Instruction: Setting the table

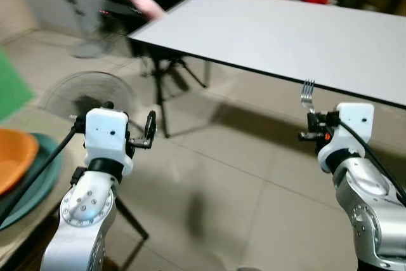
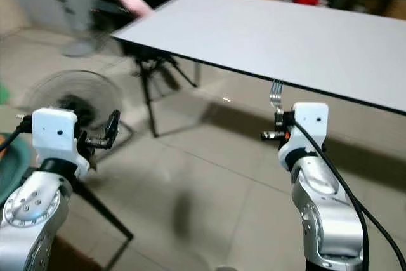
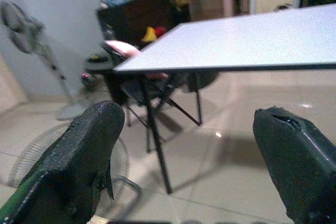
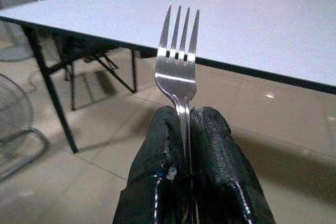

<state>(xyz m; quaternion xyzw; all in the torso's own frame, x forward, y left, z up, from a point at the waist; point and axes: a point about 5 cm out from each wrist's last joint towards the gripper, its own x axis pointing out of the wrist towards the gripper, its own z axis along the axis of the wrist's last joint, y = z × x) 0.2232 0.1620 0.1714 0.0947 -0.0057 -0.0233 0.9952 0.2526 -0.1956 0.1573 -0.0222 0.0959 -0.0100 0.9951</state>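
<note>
Glossy beige tiled floor (image 1: 254,176), grey wall (image 3: 63,19), perhaps a fan (image 1: 89,93).

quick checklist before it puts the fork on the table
1. Fork clamped in right gripper: ok, handle pinched between the fingers, tines up.
2. Fork over the table: not ok, it sits short of the near edge.
3. Tabletop near that edge bare: ok.
4. Left gripper free: ok, open, holding nothing.
5. Fan beside the left arm out of its way: ok.

Right gripper (image 4: 188,129) pinches an upright fork (image 4: 178,72), seemingly before the table (image 4: 273,30).
</note>
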